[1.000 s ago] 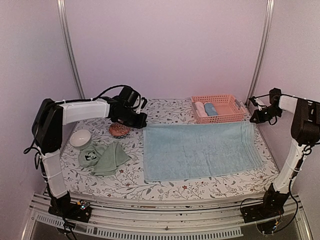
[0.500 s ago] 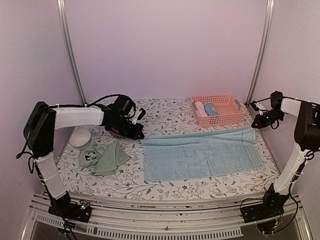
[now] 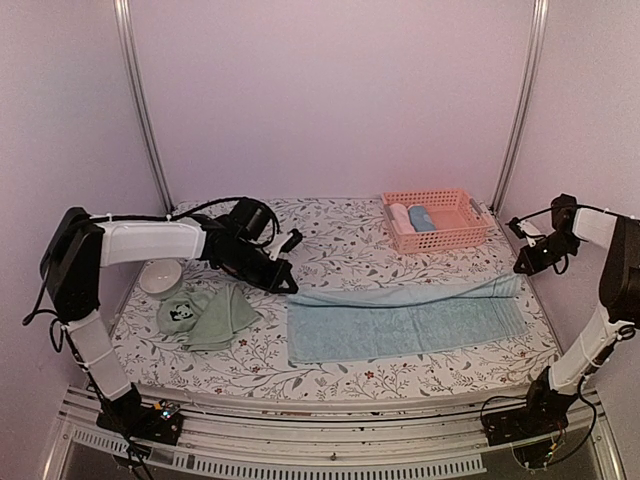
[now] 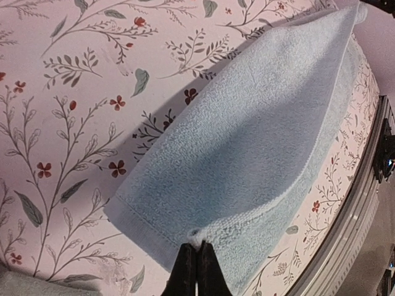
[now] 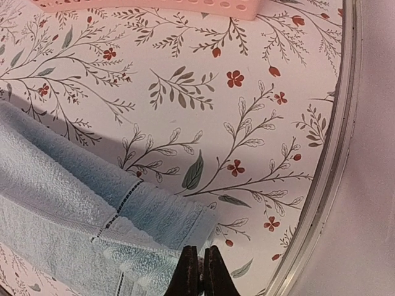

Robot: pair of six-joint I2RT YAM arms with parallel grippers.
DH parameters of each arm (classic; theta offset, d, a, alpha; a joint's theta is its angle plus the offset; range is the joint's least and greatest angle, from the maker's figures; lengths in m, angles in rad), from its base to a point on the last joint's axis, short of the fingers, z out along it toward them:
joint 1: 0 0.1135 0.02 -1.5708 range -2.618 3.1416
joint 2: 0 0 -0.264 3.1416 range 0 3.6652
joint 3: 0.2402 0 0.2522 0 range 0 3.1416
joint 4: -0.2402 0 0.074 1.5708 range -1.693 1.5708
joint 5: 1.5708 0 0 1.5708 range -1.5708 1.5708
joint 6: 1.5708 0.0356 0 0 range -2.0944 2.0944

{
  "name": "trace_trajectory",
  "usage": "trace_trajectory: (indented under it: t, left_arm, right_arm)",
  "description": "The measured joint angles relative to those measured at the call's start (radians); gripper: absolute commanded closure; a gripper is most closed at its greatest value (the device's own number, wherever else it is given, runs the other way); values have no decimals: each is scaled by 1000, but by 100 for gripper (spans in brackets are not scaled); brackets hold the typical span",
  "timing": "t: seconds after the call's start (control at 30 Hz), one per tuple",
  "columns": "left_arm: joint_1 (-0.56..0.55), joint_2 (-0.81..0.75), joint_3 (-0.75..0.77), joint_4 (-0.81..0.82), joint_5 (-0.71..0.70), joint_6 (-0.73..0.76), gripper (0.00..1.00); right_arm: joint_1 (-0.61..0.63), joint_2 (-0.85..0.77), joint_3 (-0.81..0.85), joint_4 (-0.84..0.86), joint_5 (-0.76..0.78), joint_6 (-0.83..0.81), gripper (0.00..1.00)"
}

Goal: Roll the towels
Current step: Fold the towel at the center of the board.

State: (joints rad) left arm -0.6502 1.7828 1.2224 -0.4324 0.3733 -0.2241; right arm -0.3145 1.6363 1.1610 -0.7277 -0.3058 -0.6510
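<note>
A large light blue towel (image 3: 400, 320) lies on the flowered table, its far edge folded over toward the near side. My left gripper (image 3: 287, 283) is shut on the towel's far left corner (image 4: 199, 237) and holds it lifted over the lower layer. My right gripper (image 3: 524, 266) is shut on the far right corner (image 5: 185, 246), above the towel (image 5: 74, 203). A green towel (image 3: 205, 315) with a panda face lies crumpled at the left. Two rolled towels (image 3: 411, 217), one pink and one blue, lie in the pink basket (image 3: 447, 215).
A white bowl (image 3: 160, 276) stands at the far left, beside the green towel. The pink basket stands at the back right of the table. The table's metal rail (image 3: 300, 425) runs along the near edge. The right table edge (image 5: 327, 172) is close to my right gripper.
Both grippers have pulled the blue towel's far edge toward the near side, folding it over. The towel looks less deep than before. The brown thing by the left gripper is hidden now.
</note>
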Motion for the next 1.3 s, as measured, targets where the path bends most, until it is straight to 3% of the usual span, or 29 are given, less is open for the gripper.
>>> trace_trajectory:
  t: [0.63, 1.3]
  left_arm:
    - [-66, -76, -111, -41, 31, -16, 100]
    - [-125, -75, -159, -90, 56, -26, 100]
  right_arm:
    - [0, -177, -204, -13, 5, -245, 98]
    - [-88, -182, -230, -71, 23, -497, 98]
